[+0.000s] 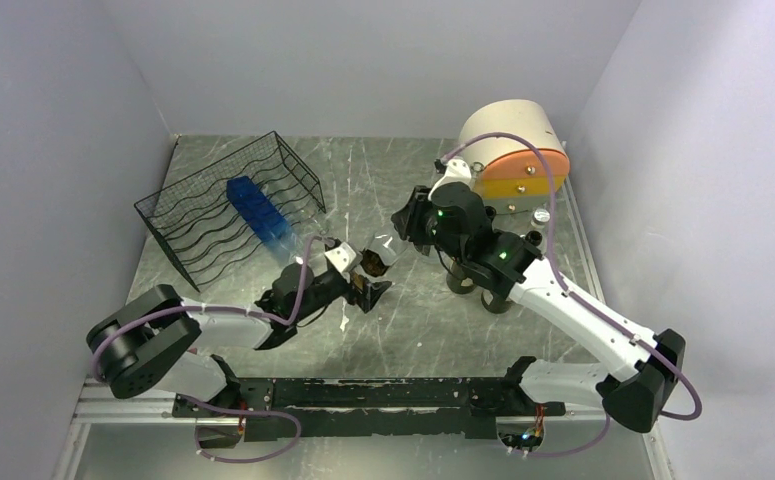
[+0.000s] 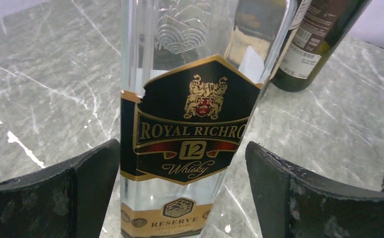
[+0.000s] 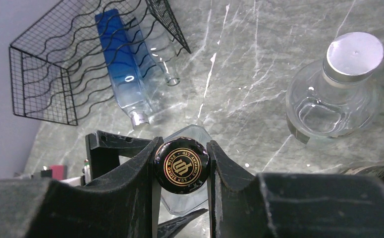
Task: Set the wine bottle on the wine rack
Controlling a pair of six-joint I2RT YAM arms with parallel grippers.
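Note:
A clear square bottle (image 2: pixel 194 99) with a black and gold "Royal Richro 12 Whisky" label stands on the table in front of the rack; it also shows in the top view (image 1: pixel 375 262). My right gripper (image 3: pixel 182 166) is shut on its black, gold-printed cap (image 3: pixel 182 165) from the side, and shows in the top view (image 1: pixel 395 240). My left gripper (image 2: pixel 182 193) is open, one finger on each side of the bottle's lower body, and shows in the top view (image 1: pixel 368 282). The black wire wine rack (image 1: pixel 188 235) stands at the back left and holds a blue bottle (image 1: pixel 256 212).
A cream-and-orange drum box (image 1: pixel 513 150) stands at the back right. A round glass decanter (image 3: pixel 336 96) with a silver cap and a dark green wine bottle (image 2: pixel 318 39) stand near the right arm. A clear bottle (image 3: pixel 162 59) lies beside the blue one.

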